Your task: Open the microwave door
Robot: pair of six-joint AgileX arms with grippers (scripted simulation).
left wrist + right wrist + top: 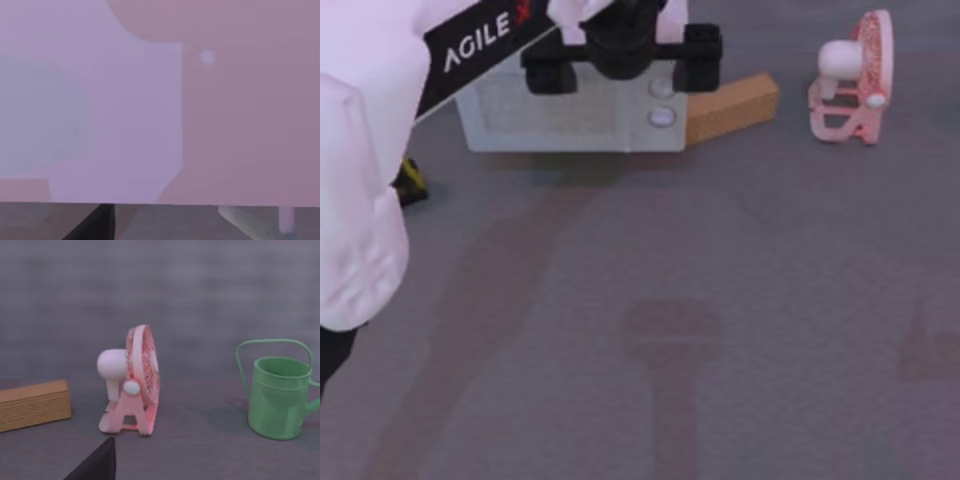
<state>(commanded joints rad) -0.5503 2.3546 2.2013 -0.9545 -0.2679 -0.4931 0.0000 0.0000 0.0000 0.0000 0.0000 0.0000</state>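
Note:
The white microwave (570, 125) stands at the back of the table, left of centre, with two silver knobs (662, 102) at its front's right end. The microwave door (550, 112), with its grey mesh window, lies flat against the front. My left gripper (625, 62) hovers over the microwave's top, near the front edge, open and holding nothing. The left wrist view is filled by the microwave's pale surface (125, 125) from very close, with one dark finger (97, 225) at its edge. My right arm is parked out of the top view; one dark finger (100, 465) shows in its wrist view.
A tan wooden block (732, 105) lies just right of the microwave. A pink desk fan (855, 80) stands at the back right, and a green watering can (280, 397) stands to its right. A small yellow-and-black object (410, 182) sits by the left arm.

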